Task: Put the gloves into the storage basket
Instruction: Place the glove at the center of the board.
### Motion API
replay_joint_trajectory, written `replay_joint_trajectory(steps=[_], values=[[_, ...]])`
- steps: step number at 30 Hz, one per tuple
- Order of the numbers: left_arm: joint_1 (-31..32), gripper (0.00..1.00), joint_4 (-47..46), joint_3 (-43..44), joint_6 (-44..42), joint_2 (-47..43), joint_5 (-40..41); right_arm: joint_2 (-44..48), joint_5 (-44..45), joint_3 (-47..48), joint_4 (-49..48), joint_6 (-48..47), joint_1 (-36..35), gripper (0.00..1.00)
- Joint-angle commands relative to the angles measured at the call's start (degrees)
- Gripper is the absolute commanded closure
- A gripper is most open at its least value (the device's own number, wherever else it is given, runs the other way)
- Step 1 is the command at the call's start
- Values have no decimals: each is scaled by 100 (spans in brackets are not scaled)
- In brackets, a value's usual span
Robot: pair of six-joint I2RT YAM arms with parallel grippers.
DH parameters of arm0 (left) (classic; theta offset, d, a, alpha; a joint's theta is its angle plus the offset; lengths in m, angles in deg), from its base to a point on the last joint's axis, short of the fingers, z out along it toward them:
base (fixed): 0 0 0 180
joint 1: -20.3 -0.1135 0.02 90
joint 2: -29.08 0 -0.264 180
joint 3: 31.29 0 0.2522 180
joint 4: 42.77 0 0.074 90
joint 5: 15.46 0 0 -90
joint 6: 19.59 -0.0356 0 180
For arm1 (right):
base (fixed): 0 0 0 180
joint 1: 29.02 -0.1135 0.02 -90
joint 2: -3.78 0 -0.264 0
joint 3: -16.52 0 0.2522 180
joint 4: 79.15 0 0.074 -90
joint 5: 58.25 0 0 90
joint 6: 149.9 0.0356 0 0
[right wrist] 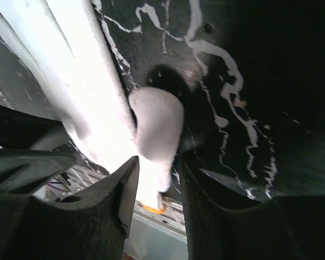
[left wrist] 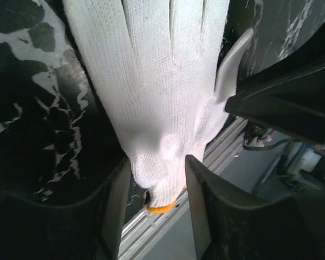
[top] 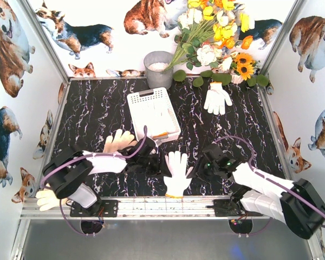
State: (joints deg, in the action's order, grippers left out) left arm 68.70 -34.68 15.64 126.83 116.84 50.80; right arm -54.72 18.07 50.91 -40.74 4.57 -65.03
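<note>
Between the left gripper [left wrist: 158,162] and right gripper [right wrist: 158,160], a white orange-cuffed glove [top: 177,172] is lying flat, outside the storage basket [top: 146,93]. Both are straddling its cuff end with jaws half-spread, touching knit, seemingly for a shared lift. Whether either is gripping, I cannot tell.

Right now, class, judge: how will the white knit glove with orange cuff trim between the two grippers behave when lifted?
Probably floppy: the white knit glove with orange cuff trim lies limp and flat. Likely light, being thin fabric. Its textured knit should resist slipping.
</note>
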Motion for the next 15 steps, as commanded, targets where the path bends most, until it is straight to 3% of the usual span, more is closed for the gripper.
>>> replay_joint_trajectory(steps=[1, 5, 11, 15], values=[[11, 67, -555, -16, 101, 313, -325, -364, -162, -89, -1020, 231, -46, 66], [-78, 82, -254, 68, -53, 240, -61, -413, 96, -29, -1101, 200, -47, 79], [-332, 97, 584, 470, -735, 148, 612, -476, 492, 48, -1333, 160, -48, 99], [-384, 100, 590, 506, -791, 220, 662, -752, 712, 244, -1337, -4, -47, 100]])
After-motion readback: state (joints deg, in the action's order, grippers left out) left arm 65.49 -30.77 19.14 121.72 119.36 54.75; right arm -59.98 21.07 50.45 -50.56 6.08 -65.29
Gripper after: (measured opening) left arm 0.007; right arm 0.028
